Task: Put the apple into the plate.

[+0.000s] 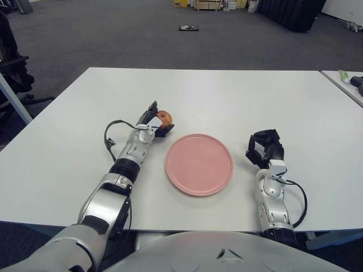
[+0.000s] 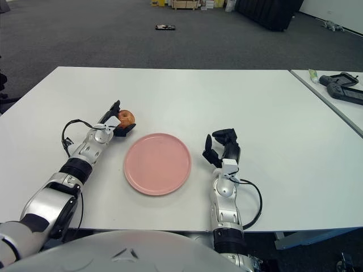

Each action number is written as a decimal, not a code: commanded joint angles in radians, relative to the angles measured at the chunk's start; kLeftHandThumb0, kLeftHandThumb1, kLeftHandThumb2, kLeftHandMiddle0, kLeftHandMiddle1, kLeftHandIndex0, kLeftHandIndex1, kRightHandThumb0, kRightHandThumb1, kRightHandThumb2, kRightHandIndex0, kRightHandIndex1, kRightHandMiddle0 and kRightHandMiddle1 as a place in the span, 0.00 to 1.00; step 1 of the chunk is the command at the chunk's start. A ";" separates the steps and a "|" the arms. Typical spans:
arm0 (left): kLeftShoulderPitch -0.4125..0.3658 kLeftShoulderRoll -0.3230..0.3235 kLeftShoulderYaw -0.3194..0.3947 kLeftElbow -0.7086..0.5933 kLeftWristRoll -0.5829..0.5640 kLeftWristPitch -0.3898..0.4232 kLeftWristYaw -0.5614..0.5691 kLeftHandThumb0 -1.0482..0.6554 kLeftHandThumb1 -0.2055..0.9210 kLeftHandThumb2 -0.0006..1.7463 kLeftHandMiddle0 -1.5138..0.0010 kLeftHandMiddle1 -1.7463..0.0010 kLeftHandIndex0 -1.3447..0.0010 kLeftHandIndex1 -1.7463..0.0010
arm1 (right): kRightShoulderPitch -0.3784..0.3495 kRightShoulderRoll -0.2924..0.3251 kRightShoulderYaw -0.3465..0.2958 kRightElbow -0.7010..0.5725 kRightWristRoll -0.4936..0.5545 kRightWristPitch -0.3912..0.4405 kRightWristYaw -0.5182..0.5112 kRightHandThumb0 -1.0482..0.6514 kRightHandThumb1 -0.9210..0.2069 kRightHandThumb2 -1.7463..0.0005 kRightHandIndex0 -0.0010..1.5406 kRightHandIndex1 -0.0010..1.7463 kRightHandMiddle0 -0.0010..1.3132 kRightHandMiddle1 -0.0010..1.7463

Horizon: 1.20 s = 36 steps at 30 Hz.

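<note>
The left hand [image 1: 152, 122] cups its fingers around the apple [image 1: 165, 117], not yet lifted toward the empty plate [image 1: 199, 164] right of it.

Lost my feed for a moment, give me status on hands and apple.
Left hand at the apple, fingers around it, on the table left of the pink plate. Right hand idle right of plate. Plate bare, path clear.
</note>
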 commanded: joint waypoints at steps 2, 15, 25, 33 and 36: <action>0.003 -0.008 -0.003 0.048 -0.005 -0.011 0.017 0.11 0.78 0.38 1.00 1.00 1.00 0.83 | -0.004 0.001 -0.004 -0.022 0.008 0.009 0.004 0.39 0.26 0.47 0.41 0.75 0.29 1.00; -0.004 -0.017 0.025 0.120 -0.041 -0.108 0.074 0.10 0.82 0.36 0.96 0.97 1.00 0.61 | 0.002 -0.001 -0.001 -0.025 -0.001 -0.009 0.000 0.39 0.25 0.48 0.41 0.74 0.28 1.00; -0.003 -0.026 0.062 0.180 -0.085 -0.226 0.123 0.12 0.75 0.39 1.00 0.49 1.00 0.22 | 0.004 0.008 -0.007 -0.037 0.003 -0.002 -0.012 0.39 0.23 0.49 0.41 0.74 0.27 1.00; 0.004 -0.030 0.098 0.220 -0.131 -0.332 0.133 0.30 0.56 0.62 0.72 0.07 0.71 0.01 | 0.007 0.009 -0.004 -0.047 -0.011 0.001 -0.024 0.39 0.23 0.49 0.40 0.74 0.27 1.00; 0.002 -0.027 0.095 0.234 -0.125 -0.361 0.145 0.32 0.51 0.69 0.57 0.02 0.61 0.00 | 0.009 0.008 -0.003 -0.051 -0.011 0.000 -0.022 0.39 0.23 0.49 0.40 0.74 0.27 1.00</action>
